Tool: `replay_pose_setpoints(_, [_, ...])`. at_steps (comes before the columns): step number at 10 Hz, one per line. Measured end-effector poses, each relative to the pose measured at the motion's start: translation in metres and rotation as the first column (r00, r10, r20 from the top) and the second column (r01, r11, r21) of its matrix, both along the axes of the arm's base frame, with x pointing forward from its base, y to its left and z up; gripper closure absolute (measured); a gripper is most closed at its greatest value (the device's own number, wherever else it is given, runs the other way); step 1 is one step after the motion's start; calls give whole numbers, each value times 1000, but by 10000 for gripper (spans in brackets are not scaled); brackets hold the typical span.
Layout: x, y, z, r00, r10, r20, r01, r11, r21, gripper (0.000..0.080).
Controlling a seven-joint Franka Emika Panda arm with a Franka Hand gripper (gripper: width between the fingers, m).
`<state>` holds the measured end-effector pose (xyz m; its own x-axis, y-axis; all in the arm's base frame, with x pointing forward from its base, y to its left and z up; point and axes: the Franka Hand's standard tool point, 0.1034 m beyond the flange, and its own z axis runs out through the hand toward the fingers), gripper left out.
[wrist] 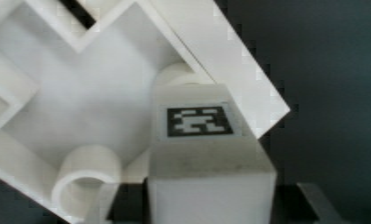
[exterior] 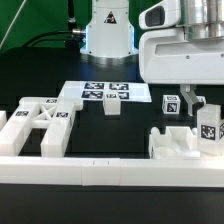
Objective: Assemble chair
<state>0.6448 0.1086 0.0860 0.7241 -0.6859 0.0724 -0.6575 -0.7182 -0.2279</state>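
Keeping the X-braced frame (exterior: 40, 122) at the exterior view's left and the small cube (exterior: 170, 103) undisturbed, the step is calling for a slow, square descent of the tagged block (exterior: 208, 128) toward the notched base (exterior: 178, 146) on the tabletop (exterior: 40, 80). At right, the arm is reaching straight down, the gripper (exterior: 198, 108) apparently pinching the tagged block.

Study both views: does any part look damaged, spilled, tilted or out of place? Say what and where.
Nothing stands out. The X-braced frame, centre cube, tagged cube and notched block lie apart on the table, none visibly broken. The tagged piece at the gripper looks intact too.
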Motion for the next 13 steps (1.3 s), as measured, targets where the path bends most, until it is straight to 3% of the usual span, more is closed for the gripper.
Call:
replay_pose_setpoints(3, [0, -1, 0, 974, -224, -32, 225, 972, 66, 515])
replay_pose_setpoints(5, [-1, 2, -2, 910, -408, -76, 415, 902, 121, 512])
replay_pose_setpoints(8, [-2, 5, -1, 804, -579, -136, 594, 791, 149, 511])
replay_pose_setpoints(9, [-2, 5, -2, 791, -595, -143, 612, 776, 152, 457])
replay_pose_setpoints(10, [-2, 6, -2, 795, -589, -142, 606, 781, 151, 457])
replay_pose_setpoints(11, [-3, 6, -3, 819, -558, -134, 573, 806, 147, 274])
replay_pose_setpoints(12, [-3, 7, -3, 825, -548, -140, 564, 813, 143, 175])
replay_pose_setpoints(13, [-4, 8, -3, 837, -530, -136, 546, 826, 142, 175])
